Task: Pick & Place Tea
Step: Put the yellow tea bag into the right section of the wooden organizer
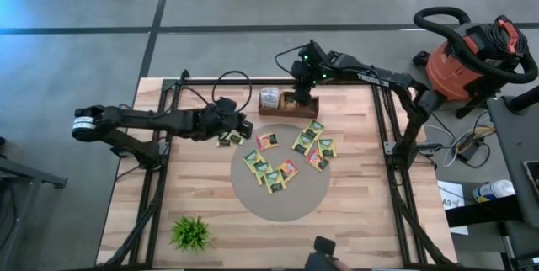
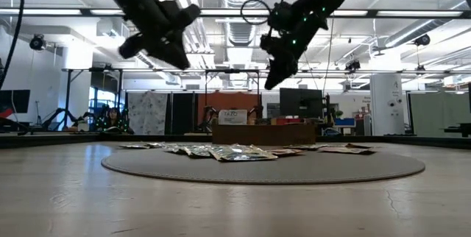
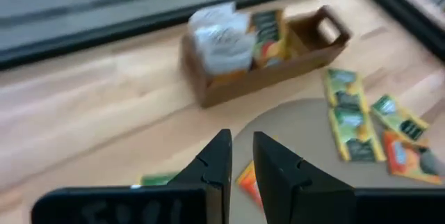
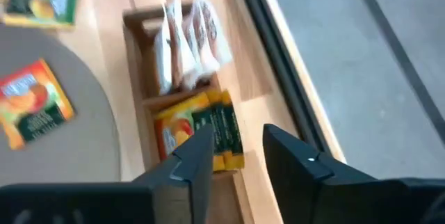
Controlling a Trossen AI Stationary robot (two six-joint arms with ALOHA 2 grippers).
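Observation:
Several tea sachets (image 1: 290,151), yellow-green and orange, lie flat on a round grey mat (image 1: 253,199). Two more sachets lie on the wood just left of the mat. A wooden box (image 1: 287,110) at the far edge holds white packets (image 4: 184,36) and standing tea sachets (image 4: 198,126). My right gripper (image 4: 236,147) hangs open above the box's tea compartment, holding nothing. My left gripper (image 3: 242,147) hovers over the mat's left edge, its fingers a narrow gap apart with nothing between them. An orange sachet (image 3: 247,182) on the mat shows through that gap.
A small green plant (image 1: 191,231) stands at the near left of the table. Black frame rails (image 1: 383,128) run along the table's sides. A red shop vacuum (image 1: 467,61) stands on the floor beyond the right edge.

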